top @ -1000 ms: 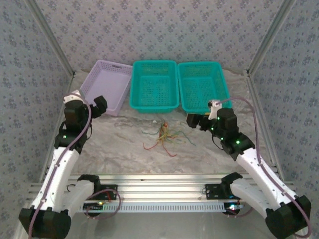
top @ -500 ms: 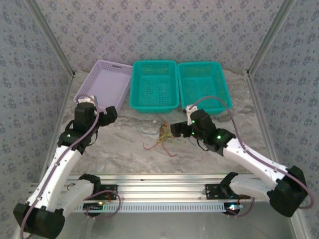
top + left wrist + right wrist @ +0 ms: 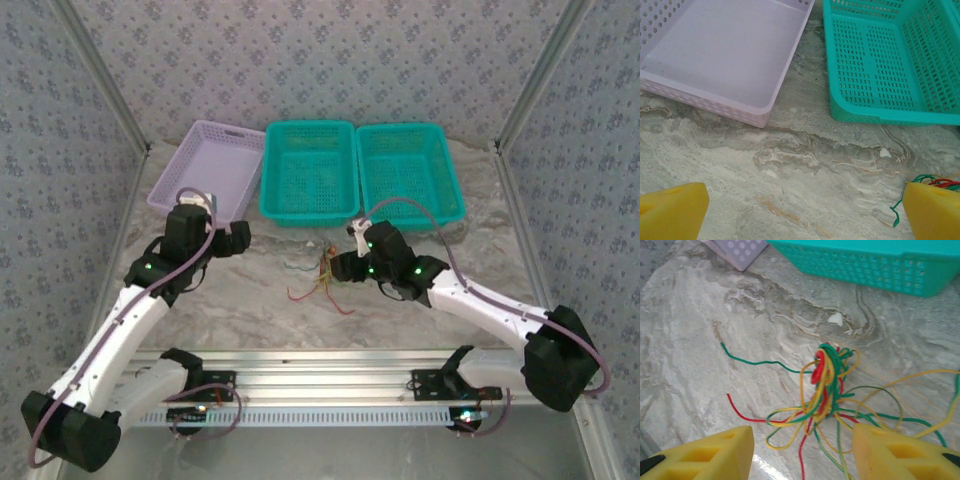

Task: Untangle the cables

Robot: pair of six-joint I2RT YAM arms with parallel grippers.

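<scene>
Right wrist: cables (image 3: 827, 385), worktop (image 3: 700, 305) centre; likely light, limp, snag-prone; best gripped at a loose end; right fingers (image 3: 705, 452) apart, above the cables; left fingers (image 3: 670, 207) wide, empty.

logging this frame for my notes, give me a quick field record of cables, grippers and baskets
cables: red, yellow, green wires tangled on the table
left gripper: open, above bare table left of the tangle
right gripper: open, above the tangle, nothing between its jaws, nothing gripped
purple basket: far left
teal baskets: beside it, far side
</scene>
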